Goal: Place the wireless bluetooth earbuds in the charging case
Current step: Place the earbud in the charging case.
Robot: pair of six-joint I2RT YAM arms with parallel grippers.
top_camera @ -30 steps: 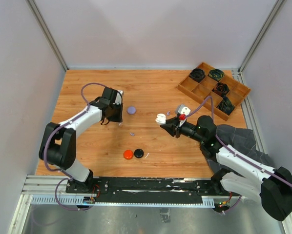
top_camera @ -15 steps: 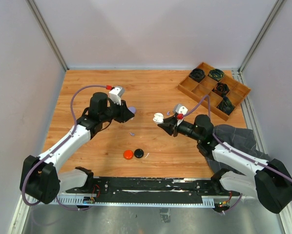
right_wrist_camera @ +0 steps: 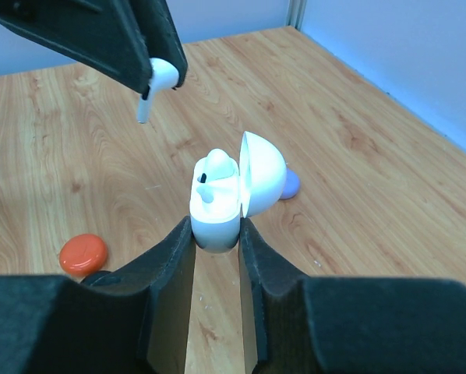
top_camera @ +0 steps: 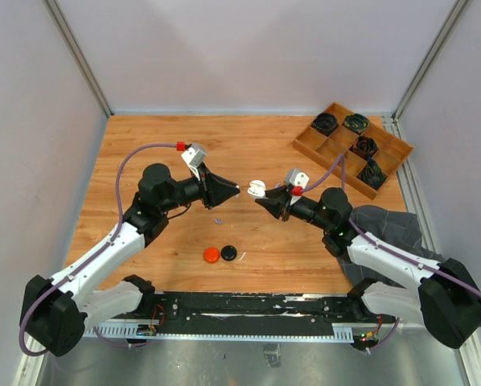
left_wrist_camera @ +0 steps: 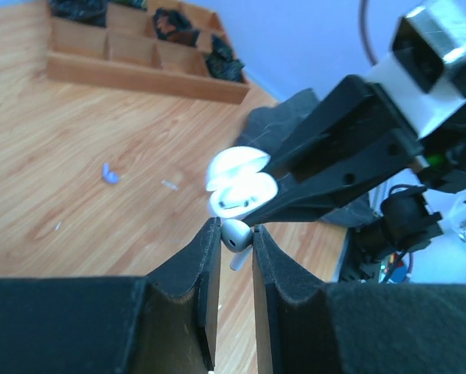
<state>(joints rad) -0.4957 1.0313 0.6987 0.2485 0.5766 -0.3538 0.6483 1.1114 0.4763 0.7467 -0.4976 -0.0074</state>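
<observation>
**A:** Start at the left. What is the left hand doing?

**B:** The left hand (top_camera: 231, 190) is raised above the tabletop (top_camera: 144, 145) and points to the right. Its fingers are pinched together on a white earbud (left_wrist_camera: 234, 234). The round head sits between the pads, and in the right wrist view the stem hangs free below them.

**A:** And on the wood near it?

**B:** A pale purple earbud (top_camera: 217, 220) lies loose near that hand, on the side towards the arm bases. Closer still to the bases, an orange disc (top_camera: 211, 255) and a black disc (top_camera: 228, 252) lie side by side.

**A:** Where is the charging case?

**B:** It is in the air between the two hands. The charging case (right_wrist_camera: 217, 206) is white, with its lid swung open. The right hand (right_wrist_camera: 216, 238) is clamped on its lower body, one finger on each side. The held bud is just beside the open case with a gap between them, so it is not seated in it.

**A:** Is anything inside the case?

**B:** Something white and rounded stands in one pocket. I cannot tell for sure that it is a bud.

**A:** And elsewhere?

**B:** A purple disc (right_wrist_camera: 290, 185) lies on the wood under the left hand. A dark cloth (top_camera: 389, 229) sits under the right arm. A wooden tray (top_camera: 309, 153) is in the far right corner, with black coiled bundles (top_camera: 325, 122) in its compartments.
</observation>
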